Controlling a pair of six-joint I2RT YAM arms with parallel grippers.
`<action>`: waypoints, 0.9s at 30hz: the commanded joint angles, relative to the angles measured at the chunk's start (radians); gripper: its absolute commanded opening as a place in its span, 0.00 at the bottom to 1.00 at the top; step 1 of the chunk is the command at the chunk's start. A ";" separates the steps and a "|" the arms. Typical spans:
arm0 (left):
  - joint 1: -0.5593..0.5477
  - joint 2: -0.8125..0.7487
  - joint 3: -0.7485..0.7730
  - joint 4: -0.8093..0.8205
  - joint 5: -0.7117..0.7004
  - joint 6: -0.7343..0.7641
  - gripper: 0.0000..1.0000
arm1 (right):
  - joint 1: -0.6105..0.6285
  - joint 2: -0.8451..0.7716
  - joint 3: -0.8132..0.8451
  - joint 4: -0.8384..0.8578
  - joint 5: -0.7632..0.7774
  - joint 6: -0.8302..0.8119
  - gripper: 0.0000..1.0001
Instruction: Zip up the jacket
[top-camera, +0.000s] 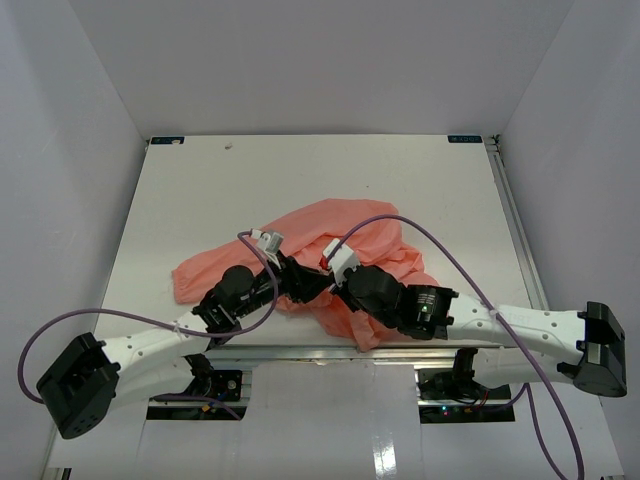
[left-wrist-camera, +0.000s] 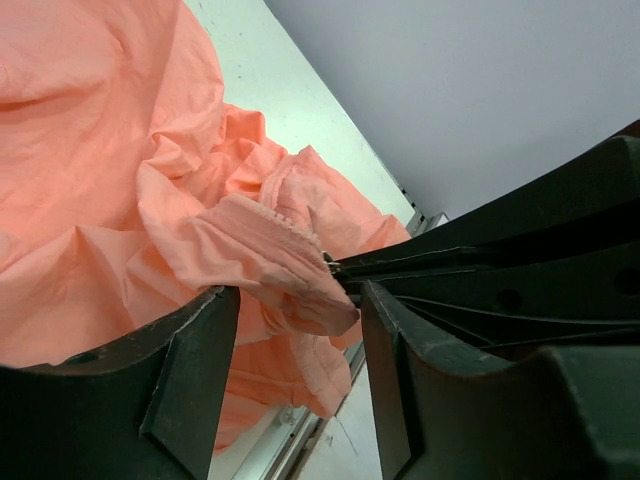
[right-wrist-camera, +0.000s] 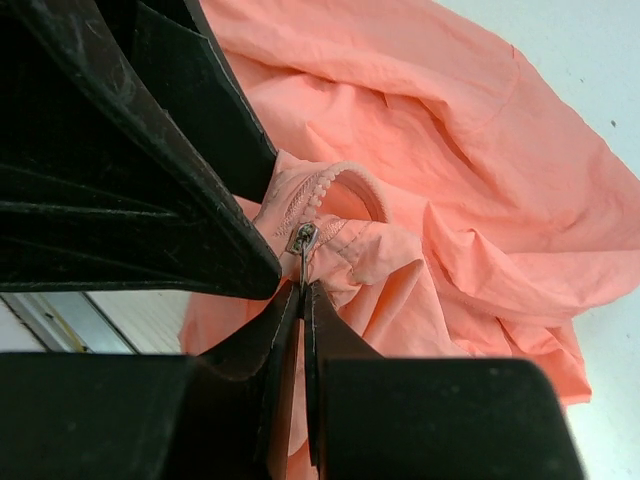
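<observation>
Two grippers at the zipper end of the jacket

Two arms meet over the near-middle of the table (top-camera: 200, 190). The jacket (top-camera: 350, 225) lies there crumpled, salmon-pink, its bulk spread toward the table's centre.

Right gripper (right-wrist-camera: 302, 305): jaws closed together, pinching the metal zipper pull (right-wrist-camera: 303, 240).

Left gripper (left-wrist-camera: 298, 300): jaws apart. A fold of jacket with zipper teeth (left-wrist-camera: 285, 228) hangs between them. The fabric brushes one finger (left-wrist-camera: 195, 360) and is not clamped.

The grippers sit just beside each other, nearly tip to tip. A purple cable (top-camera: 430, 245) arcs above the table's right half.
</observation>
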 joint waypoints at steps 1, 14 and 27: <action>0.005 -0.078 0.017 -0.125 -0.083 -0.078 0.63 | 0.001 -0.035 -0.028 0.098 -0.042 0.060 0.08; 0.008 -0.156 -0.051 -0.083 -0.042 -0.220 0.57 | 0.002 -0.027 -0.052 0.164 -0.039 0.072 0.08; 0.008 -0.034 -0.046 0.040 0.037 -0.244 0.49 | 0.002 -0.003 -0.056 0.168 -0.042 0.076 0.08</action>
